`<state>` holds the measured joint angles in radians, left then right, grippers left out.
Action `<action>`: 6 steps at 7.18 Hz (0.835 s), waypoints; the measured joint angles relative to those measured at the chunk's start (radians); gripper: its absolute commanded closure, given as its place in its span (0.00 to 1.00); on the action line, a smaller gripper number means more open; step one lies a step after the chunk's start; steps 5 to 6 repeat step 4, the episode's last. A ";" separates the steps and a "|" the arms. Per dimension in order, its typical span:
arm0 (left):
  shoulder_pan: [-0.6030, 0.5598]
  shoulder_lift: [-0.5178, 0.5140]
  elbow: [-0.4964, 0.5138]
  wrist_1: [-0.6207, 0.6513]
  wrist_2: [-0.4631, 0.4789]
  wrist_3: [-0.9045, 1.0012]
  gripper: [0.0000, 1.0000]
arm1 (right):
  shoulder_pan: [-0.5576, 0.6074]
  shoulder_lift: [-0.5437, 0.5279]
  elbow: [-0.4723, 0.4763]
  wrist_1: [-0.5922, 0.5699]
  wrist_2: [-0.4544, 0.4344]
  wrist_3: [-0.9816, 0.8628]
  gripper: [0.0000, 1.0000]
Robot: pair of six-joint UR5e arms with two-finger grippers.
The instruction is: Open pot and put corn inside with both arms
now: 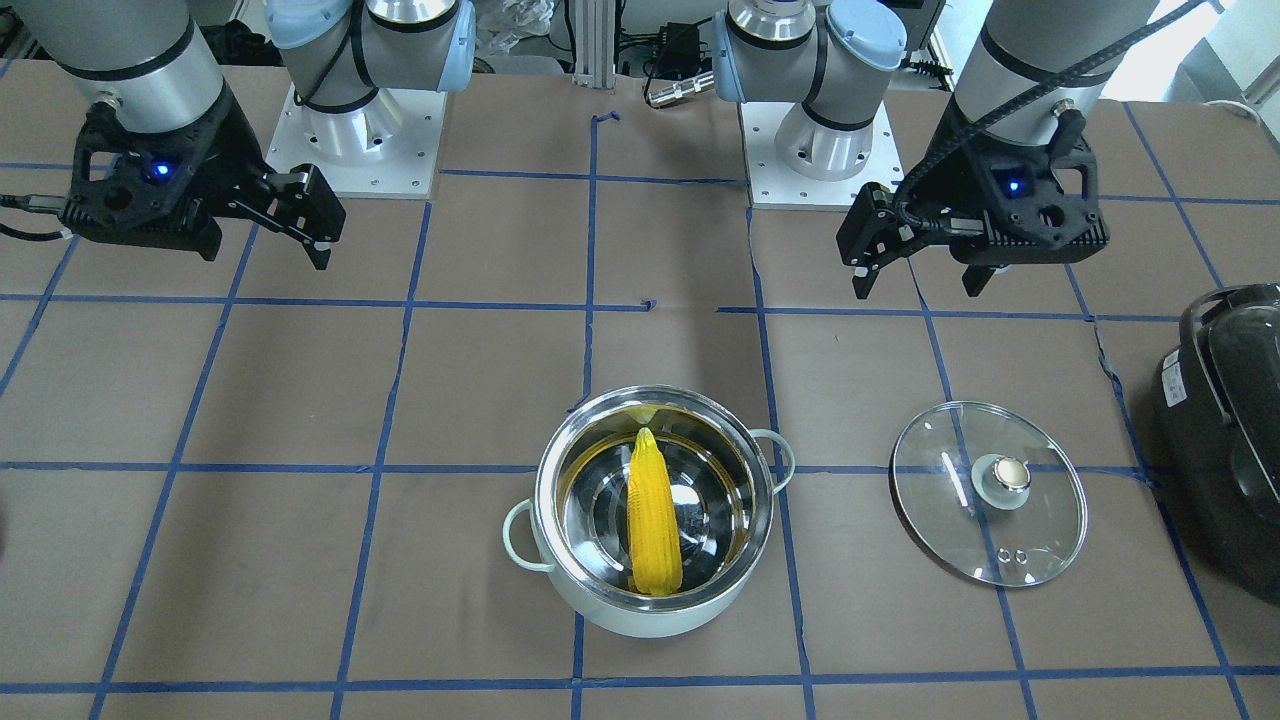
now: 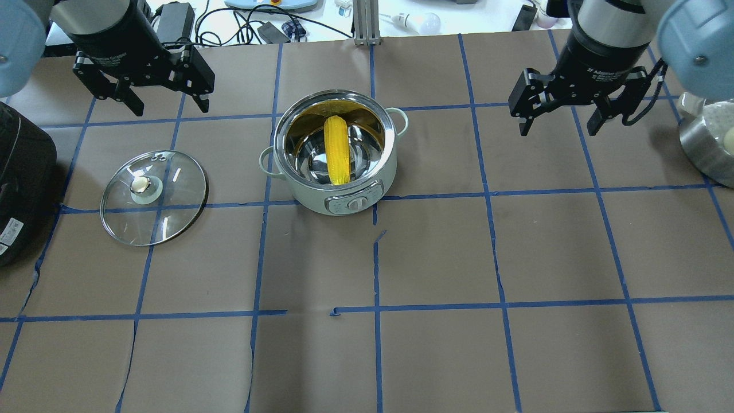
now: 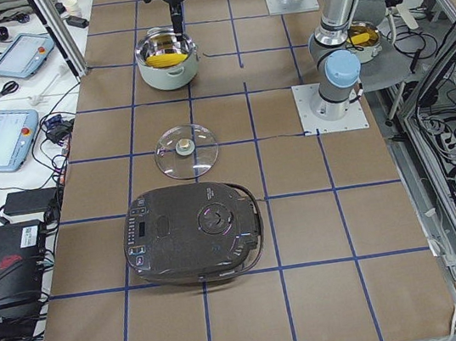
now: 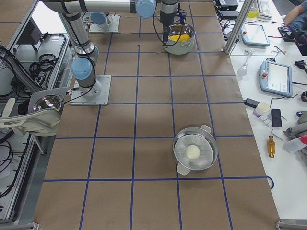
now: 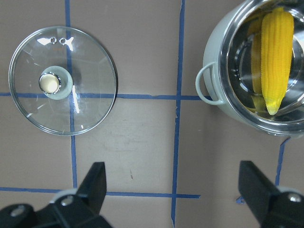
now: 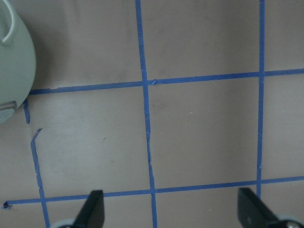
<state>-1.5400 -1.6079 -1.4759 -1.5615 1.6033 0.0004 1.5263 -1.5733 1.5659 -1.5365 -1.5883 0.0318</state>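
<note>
The pale mint-green pot [image 1: 640, 618] stands open at mid-table, also in the overhead view [image 2: 309, 198]. The yellow corn [image 1: 655, 525] lies inside it, leaning against the steel wall [image 2: 336, 150]. The glass lid [image 1: 940, 500] lies flat on the table, knob up, on the robot's left of the pot [image 2: 175, 195]. My left gripper [image 2: 171, 108] is open and empty, raised above the table behind the lid; its wrist view shows the lid [image 5: 90, 85], pot [image 5: 213, 71] and corn [image 5: 277, 52]. My right gripper [image 2: 558, 130] is open and empty, raised well to the right of the pot [image 6: 16, 66].
A large black appliance [image 2: 20, 172] sits at the table's left end, close to the lid. A steel pot holding a white lump [image 4: 194, 153] stands at the right end. Brown paper with blue tape lines covers the table.
</note>
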 measured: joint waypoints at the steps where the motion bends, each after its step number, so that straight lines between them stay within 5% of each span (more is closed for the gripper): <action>1: -0.004 0.023 -0.001 -0.019 0.002 0.003 0.00 | -0.004 -0.008 0.001 0.006 0.001 0.004 0.00; 6: -0.015 0.057 -0.013 -0.044 0.005 -0.002 0.00 | -0.004 -0.018 0.000 0.017 -0.003 0.008 0.00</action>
